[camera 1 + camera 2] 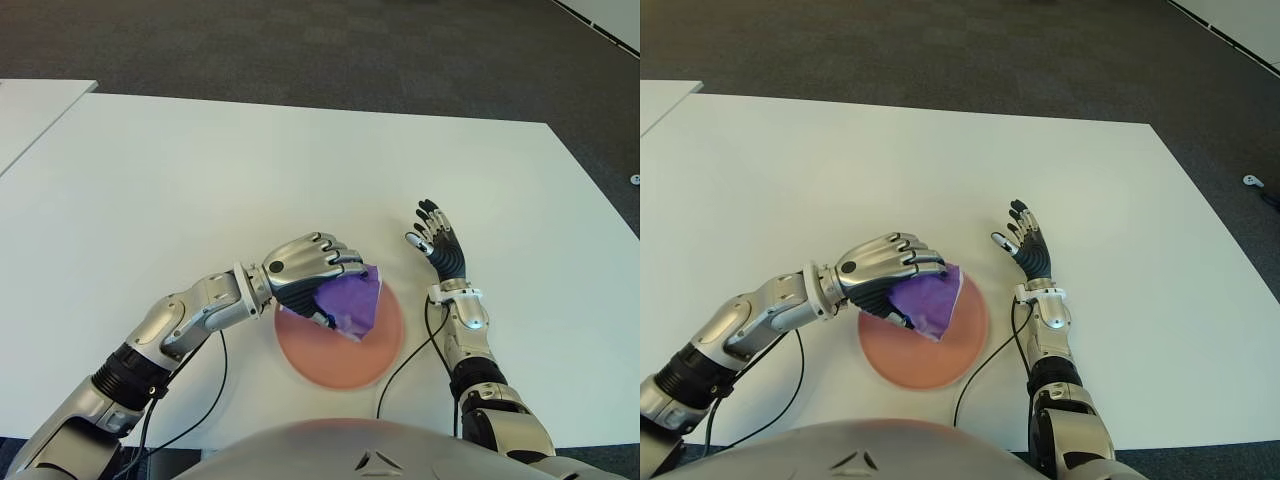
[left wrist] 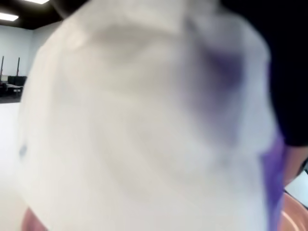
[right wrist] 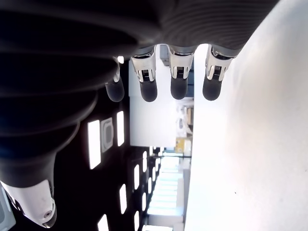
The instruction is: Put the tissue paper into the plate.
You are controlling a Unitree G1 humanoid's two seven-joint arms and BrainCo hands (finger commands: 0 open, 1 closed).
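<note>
Purple tissue paper (image 1: 352,301) is in opening left hand (image 1: 312,270) fingers over plate (image 1: 375,355), pos'd for release; right hand (image 1: 438,243) is held open, empty, beside plate.

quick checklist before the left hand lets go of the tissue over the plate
1. Left hand opening around the tissue: ok.
2. Tissue over the plate, not the table: ok.
3. Tissue touching the plate: cannot tell.
4. Bare plate below the tissue: ok.
5. Right hand open, beside the plate on its right, out of the way: ok.
6. Grip seen from the left wrist view: cannot tell, the view is blocked.
</note>
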